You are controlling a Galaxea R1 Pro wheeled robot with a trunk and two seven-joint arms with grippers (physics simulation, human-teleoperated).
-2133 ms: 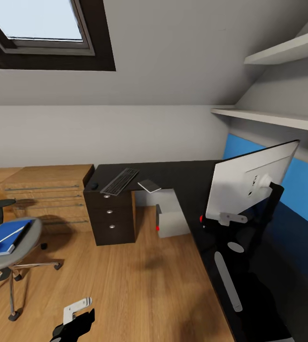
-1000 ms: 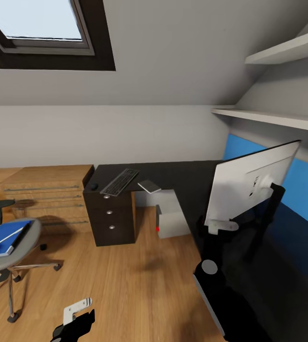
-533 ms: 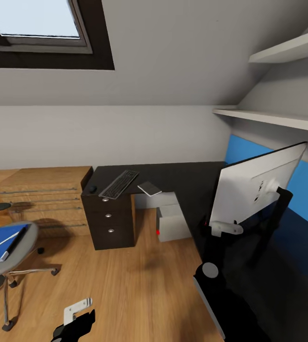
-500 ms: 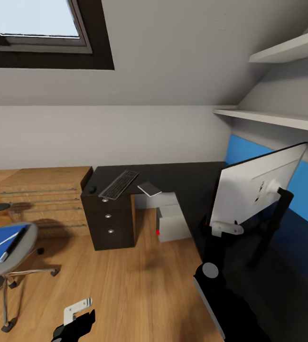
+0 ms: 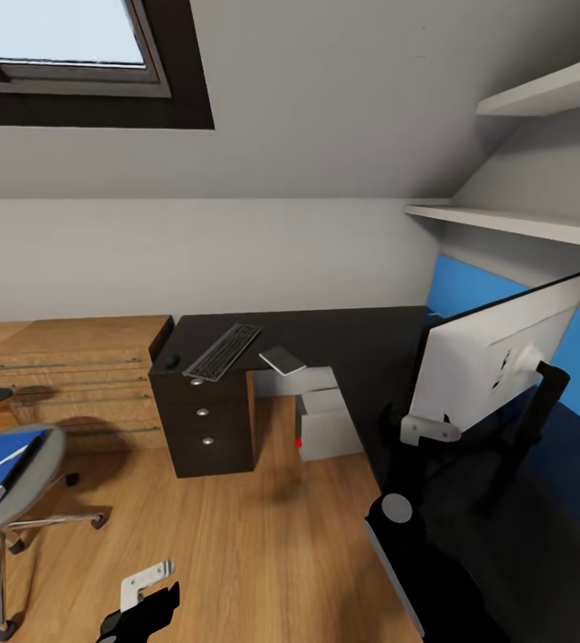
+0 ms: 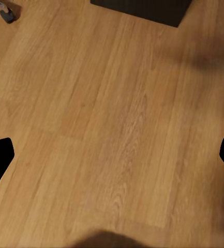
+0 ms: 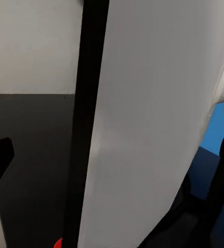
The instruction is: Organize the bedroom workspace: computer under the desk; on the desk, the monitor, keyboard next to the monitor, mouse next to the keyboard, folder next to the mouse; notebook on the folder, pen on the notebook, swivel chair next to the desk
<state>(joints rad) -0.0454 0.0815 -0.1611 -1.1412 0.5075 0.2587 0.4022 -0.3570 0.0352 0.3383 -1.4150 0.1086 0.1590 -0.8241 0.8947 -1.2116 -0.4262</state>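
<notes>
Right of desk (image 5: 325, 335), right gripper (image 5: 428, 430) at monitor (image 5: 495, 353) edge; grip can't tell. Left gripper (image 5: 142, 594) open, empty. Advise: seat monitor upright, clear of keyboard (image 5: 223, 351).

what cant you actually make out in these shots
- Monitor: head view shows its pale back, so the screen side is hidden.
- Swivel chair: cut off by the head view's left edge.
- Pen: too small to pick out for certain in the head view.
- Computer: partly hidden under the desk.
- Right gripper: whether it grips the monitor is unclear.
</notes>
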